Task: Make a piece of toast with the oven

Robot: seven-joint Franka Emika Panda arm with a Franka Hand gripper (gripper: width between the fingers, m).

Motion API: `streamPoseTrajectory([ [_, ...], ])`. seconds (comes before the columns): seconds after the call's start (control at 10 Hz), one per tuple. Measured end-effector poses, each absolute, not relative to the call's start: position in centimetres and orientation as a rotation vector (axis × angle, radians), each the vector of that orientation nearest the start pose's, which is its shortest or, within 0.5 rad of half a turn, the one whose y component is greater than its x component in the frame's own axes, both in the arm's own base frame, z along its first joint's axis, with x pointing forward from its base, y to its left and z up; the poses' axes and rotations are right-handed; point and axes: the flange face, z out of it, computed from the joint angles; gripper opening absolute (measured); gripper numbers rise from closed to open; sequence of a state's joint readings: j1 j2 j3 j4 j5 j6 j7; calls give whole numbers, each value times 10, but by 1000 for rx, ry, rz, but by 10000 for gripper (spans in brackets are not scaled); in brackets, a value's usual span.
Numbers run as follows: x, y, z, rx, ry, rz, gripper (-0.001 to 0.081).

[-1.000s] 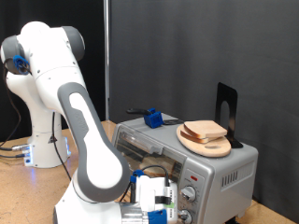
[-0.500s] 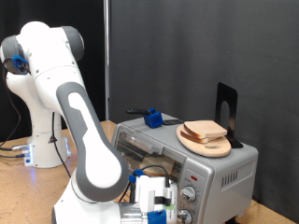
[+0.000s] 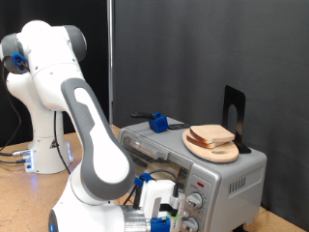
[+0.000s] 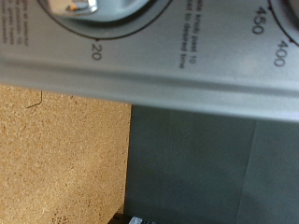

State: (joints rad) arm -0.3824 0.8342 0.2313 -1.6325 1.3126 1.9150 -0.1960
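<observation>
The silver toaster oven (image 3: 232,179) stands at the exterior view's bottom right, its glass door (image 3: 154,155) facing left. Slices of toast (image 3: 212,134) lie stacked on a round wooden board (image 3: 220,152) on top of the oven. My gripper (image 3: 177,207) is low at the oven's front, right by its two round knobs (image 3: 194,201). The wrist view shows the oven's control panel (image 4: 187,65) very close, with dial numbers 20, 400 and 450 and the edge of a shiny knob (image 4: 75,6). My fingers do not show there.
A blue and black tool (image 3: 157,122) and a black stand (image 3: 233,108) sit on the oven top. The oven rests on a cork-coloured table (image 4: 56,159). A black curtain (image 3: 212,48) hangs behind. My arm's white base (image 3: 43,145) stands at the left.
My arm has barely moved, and the hand has turned a little by the oven's knobs. The toast and the tool have not moved.
</observation>
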Motion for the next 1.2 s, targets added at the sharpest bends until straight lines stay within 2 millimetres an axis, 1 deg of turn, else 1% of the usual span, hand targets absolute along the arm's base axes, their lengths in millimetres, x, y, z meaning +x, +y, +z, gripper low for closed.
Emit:
streamPoseTrajectory([
  [0.1,663,-50,156,-1652,797,272,469],
  [0.2,663,-50,156,-1652,798,272,469],
  [0.3,663,-50,156,-1652,797,271,671],
  [0.4,663,-51,155,-1655,802,268,765],
  [0.5,663,-51,155,-1658,807,263,765],
  [0.6,664,-51,154,-1662,812,259,801],
  [1.2,665,-40,144,-1691,831,254,806],
])
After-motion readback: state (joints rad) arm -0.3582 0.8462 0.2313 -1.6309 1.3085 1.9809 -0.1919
